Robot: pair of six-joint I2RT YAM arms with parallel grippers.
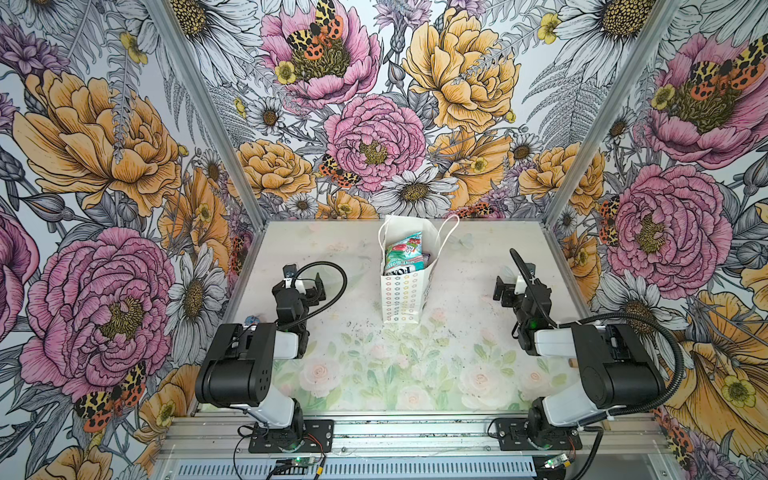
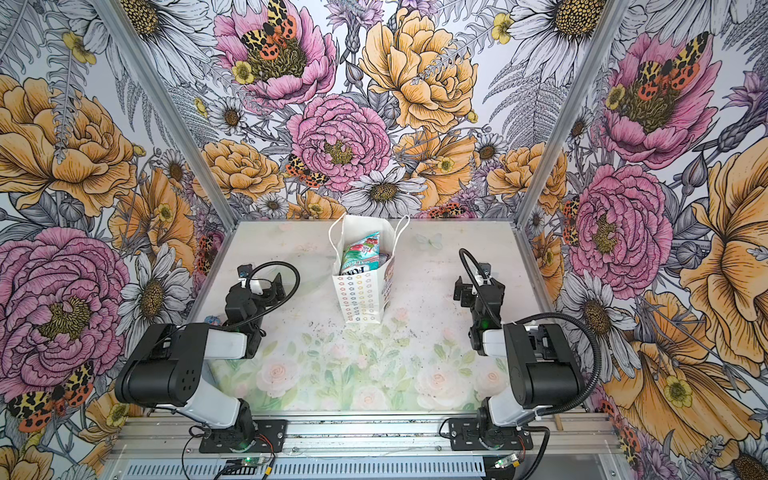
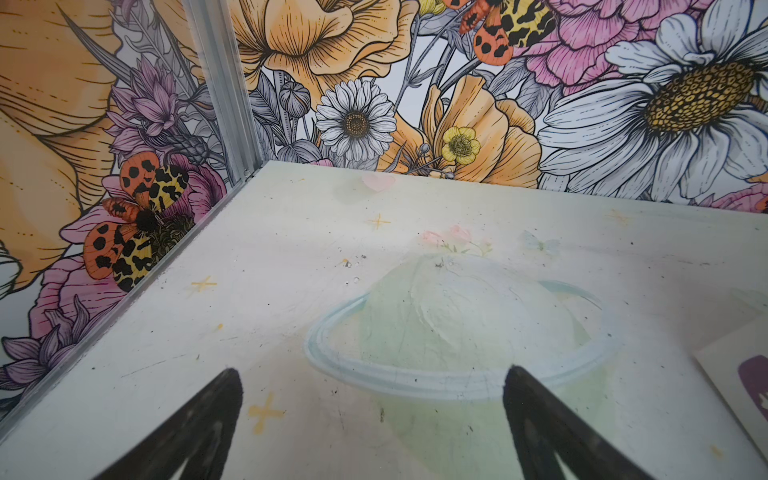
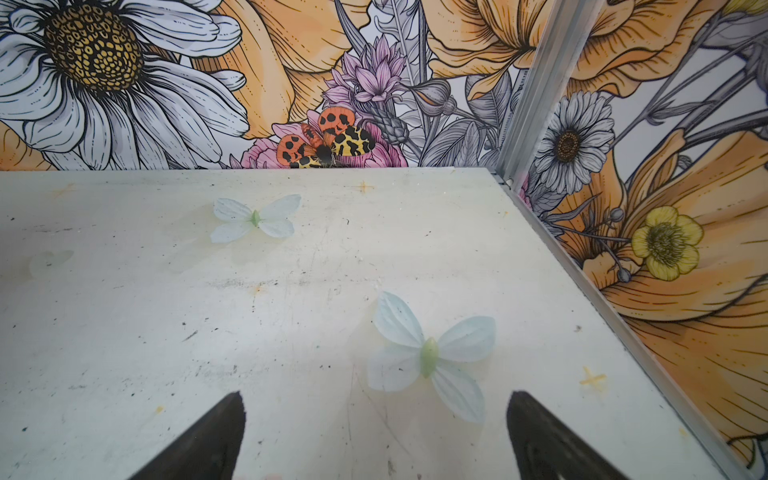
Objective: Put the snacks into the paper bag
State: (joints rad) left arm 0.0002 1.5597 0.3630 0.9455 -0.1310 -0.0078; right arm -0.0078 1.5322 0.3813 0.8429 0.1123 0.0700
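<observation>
Nearest us, both arms sat folded on their own sides of the table [image 1: 374,345]. We saw the left gripper [image 3: 372,376] with its jaws spread wide and nothing between them, and the right gripper [image 4: 374,399] likewise wide and empty. Just beyond the left gripper was a ringed shape printed [image 3: 457,332] on the table top (no part of the job). A small blue-and-pink thing [image 1: 252,320] at the table's left edge was too hidden for us to name. Farther off, at the far middle, the paper bag [image 1: 401,297] stood upright with the snacks [image 1: 405,251] inside it, a teal packet uppermost. We found no packet loose on the table, so we judged the placing done, or very nearly.
</observation>
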